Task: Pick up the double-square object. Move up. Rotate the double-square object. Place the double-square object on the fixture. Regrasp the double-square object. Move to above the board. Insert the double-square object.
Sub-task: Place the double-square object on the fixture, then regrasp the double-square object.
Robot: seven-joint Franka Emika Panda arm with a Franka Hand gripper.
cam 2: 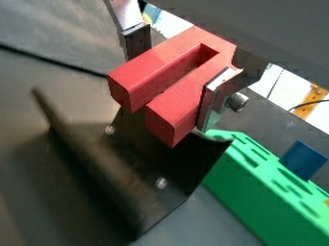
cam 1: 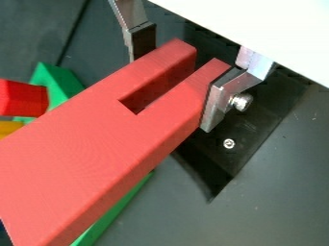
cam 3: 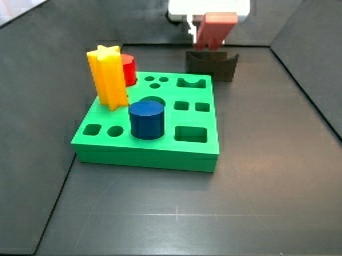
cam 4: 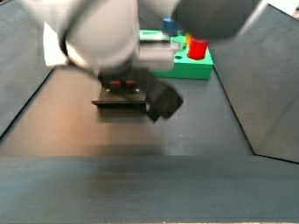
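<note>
The double-square object [cam 1: 96,144], a long red block slotted at one end, is held tilted above the dark fixture [cam 2: 103,163]. My gripper [cam 1: 178,82] straddles its slotted end, also seen as gripper [cam 2: 172,79]. One silver finger [cam 1: 221,96] rests against the block's side. The opposite finger [cam 1: 138,40] rests against the other side, so the gripper is closed on the block. In a side view the red block [cam 3: 214,30] is held above the fixture [cam 3: 211,62] beyond the green board [cam 3: 147,135]. In a side view the arm hides most of the fixture [cam 4: 117,98].
On the board stand a yellow peg [cam 3: 106,72], a short red cylinder [cam 3: 128,70] and a blue cylinder [cam 3: 146,118]. The board's edge [cam 2: 270,192] lies close beside the fixture. Dark walls enclose the floor.
</note>
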